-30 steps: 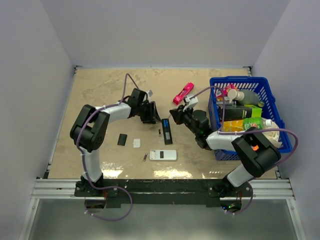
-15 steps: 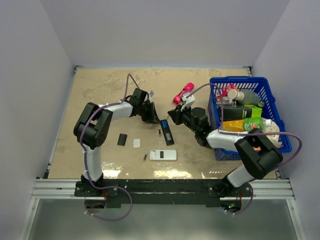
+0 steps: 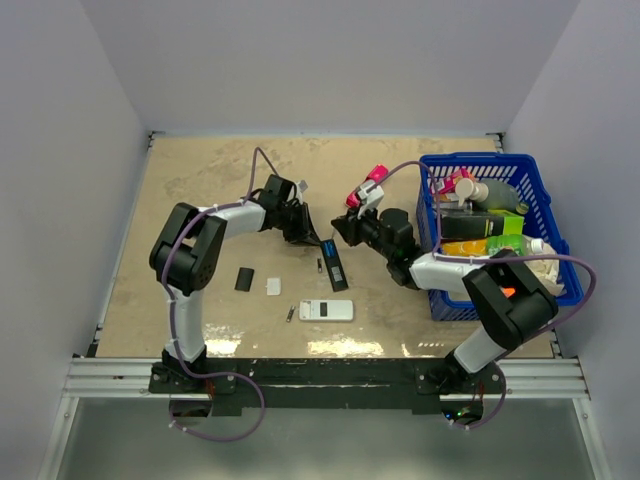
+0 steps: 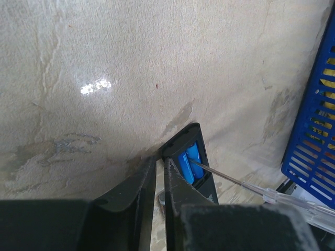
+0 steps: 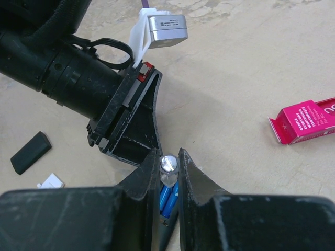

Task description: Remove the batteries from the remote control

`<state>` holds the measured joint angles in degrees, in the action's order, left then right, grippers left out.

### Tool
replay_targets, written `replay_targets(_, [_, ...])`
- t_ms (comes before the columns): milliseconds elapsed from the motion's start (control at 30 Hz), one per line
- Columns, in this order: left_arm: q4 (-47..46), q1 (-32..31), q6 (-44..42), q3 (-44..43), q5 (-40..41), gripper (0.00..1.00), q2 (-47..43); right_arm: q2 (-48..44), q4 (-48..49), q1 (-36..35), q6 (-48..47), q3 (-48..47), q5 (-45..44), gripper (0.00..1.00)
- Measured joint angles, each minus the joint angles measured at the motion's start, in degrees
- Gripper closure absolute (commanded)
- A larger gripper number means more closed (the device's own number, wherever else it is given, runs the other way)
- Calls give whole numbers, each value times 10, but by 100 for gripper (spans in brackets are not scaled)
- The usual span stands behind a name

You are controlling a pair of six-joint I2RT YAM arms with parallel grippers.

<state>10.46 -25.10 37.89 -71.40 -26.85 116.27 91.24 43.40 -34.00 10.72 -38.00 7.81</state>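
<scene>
Two blue cylindrical batteries (image 4: 188, 161) lie side by side in the open bay of the slim black remote control (image 3: 336, 264), at the centre of the overhead view, so the main job is not yet done. You have the right gripper (image 5: 168, 154) clenched on a thin screwdriver with a clear handle (image 4: 282, 200). Its metal tip touches the blue cells, coming in from the lower right of the left wrist view. Your left gripper (image 4: 159, 163) stands at the remote's far end with its jaws almost together; whether they nip the casing wall I cannot tell. Both lids look to be off: a small flat black cover (image 3: 244, 279) and a small white cover (image 3: 273, 286) lie on the sandy tabletop (image 3: 200, 190), left of centre. Lower down, a white remote (image 3: 326, 311) lies with what seems a greyish cell (image 3: 291, 313) loose just beside its left end, so that one is probably at least partly unloaded. What is left, as I judge it, is to lever out both blue cells.
</scene>
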Motion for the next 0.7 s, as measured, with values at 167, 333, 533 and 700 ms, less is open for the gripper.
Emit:
replay_targets(167, [0, 0, 0, 0, 2, 84, 0, 7, 12, 23, 45, 6, 2, 100])
replay_targets(333, [0, -1, 0, 0, 5, 83, 0, 19, 57, 47, 90, 24, 28, 100])
replay_targets(533, [0, -2, 0, 0, 7, 82, 0, 20, 68, 57, 100, 30, 44, 100])
replay_targets(700, [0, -4, 0, 0, 9, 81, 0, 8, 50, 56, 80, 30, 55, 100])
